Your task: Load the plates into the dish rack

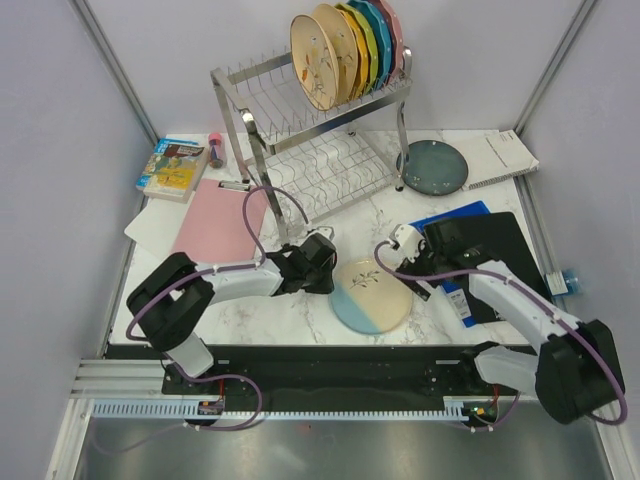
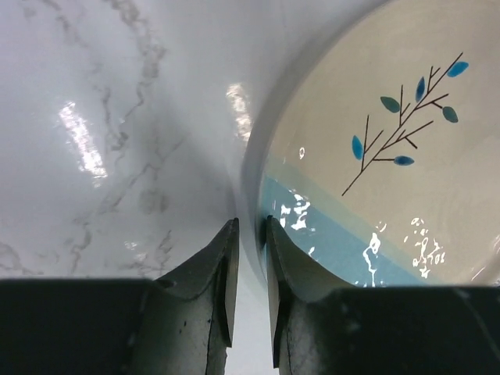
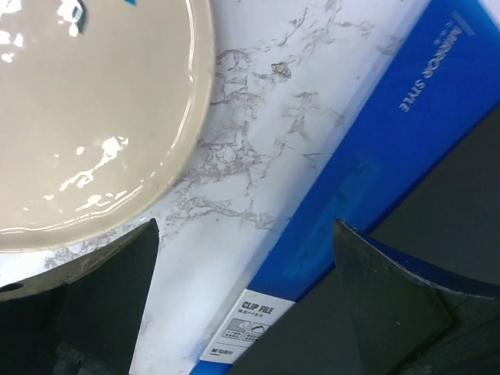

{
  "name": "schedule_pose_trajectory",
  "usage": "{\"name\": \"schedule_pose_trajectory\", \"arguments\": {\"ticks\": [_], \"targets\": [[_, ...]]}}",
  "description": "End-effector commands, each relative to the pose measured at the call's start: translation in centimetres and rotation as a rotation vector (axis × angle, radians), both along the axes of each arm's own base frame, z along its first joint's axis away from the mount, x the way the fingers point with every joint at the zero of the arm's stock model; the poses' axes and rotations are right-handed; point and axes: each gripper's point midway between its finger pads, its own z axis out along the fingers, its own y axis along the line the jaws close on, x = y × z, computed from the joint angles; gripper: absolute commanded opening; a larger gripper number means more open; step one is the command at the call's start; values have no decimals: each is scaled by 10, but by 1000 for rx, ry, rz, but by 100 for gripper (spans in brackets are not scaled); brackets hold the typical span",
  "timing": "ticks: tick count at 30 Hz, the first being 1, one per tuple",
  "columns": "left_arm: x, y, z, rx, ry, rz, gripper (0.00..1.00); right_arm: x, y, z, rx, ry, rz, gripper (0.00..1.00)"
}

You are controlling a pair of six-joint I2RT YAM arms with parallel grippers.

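Your left gripper [image 1: 328, 268] is clenched on the sprig plate [image 1: 371, 294], the half-blue, half-cream one. It has the rim at about the plate's 10 o'clock in the top view. In the left wrist view the two fingers [image 2: 223, 273] stand close together, and the plate's edge [image 2: 375, 156] runs straight into the narrow gap between them. The plate lies flat on the marble table [image 1: 260, 305], at roughly 6 o'clock from the dish rack [image 1: 310, 140] and well apart from it.

Your right gripper [image 1: 405, 245] is released, with its jaws spread wide and nothing between them. It hangs just off the plate's 2 o'clock edge. In its wrist view, one finger [image 3: 109, 297] sits beside the cream rim [image 3: 94, 117] and the other over the blue clip file [image 3: 375, 156], with bare marble between them.

The two cream bird plates [image 1: 318, 60] stand upright in the rack's upper tier, at its 1 o'clock end. The plain yellow [image 1: 358, 38], green [image 1: 370, 32], blue [image 1: 381, 30] and pink [image 1: 394, 30] plates are lined up behind them. The teal plate [image 1: 432, 167] lies flat on the table at 3 o'clock from the rack's lower tier, just beside its leg.

At the rack's 8 o'clock are a pink board [image 1: 220, 220] and a book [image 1: 172, 167].
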Motion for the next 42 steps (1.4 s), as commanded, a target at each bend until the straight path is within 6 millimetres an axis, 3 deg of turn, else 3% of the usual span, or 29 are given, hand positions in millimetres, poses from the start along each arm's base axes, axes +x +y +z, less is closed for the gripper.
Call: {"name": "schedule_pose_trajectory", "arguments": {"ticks": [1,5,6,8,9,11,12,13,15,18,22,24,25,27,29,32,33,38,42], "targets": [[-17,74,-34,233,69,47,27,26,18,3,130,71,-85,98],[-7,90,-31,227,72,108,28,55,16,18,237,103,-195,98],[-6,98,-33,229,82,129,29,51,28,18,311,155,-153,98],[-4,105,-30,219,79,147,30,50,34,24,365,211,-105,98],[-3,111,-31,217,83,161,30,45,42,16,392,287,-77,98],[2,109,-27,192,65,162,34,31,59,24,486,426,-15,98],[3,104,-25,166,71,148,36,26,63,12,498,506,22,98],[6,98,-22,138,65,141,42,15,73,22,557,593,57,98],[8,80,-10,69,70,102,47,6,78,12,585,697,108,98],[8,70,2,7,93,127,54,-1,85,6,641,793,115,98],[-13,77,-10,-22,179,205,60,-2,88,-8,642,848,108,95],[-19,78,-16,-40,205,199,54,-5,87,-16,626,874,112,95],[-22,76,-19,-53,221,191,43,-7,88,-17,622,888,117,95],[-27,66,-21,-111,243,152,37,-11,94,-21,635,920,129,95],[-30,62,-27,-135,269,154,22,-15,101,-24,642,950,139,95],[-34,56,-34,-168,303,169,12,-21,112,-34,665,1009,140,98],[-35,56,-36,-177,315,171,2,-21,115,-40,667,1019,133,98],[-44,57,-38,-213,338,187,2,-21,121,-57,698,1026,74,98],[-40,44,-36,-262,362,182,2,-13,132,-52,782,1048,28,98]]}}
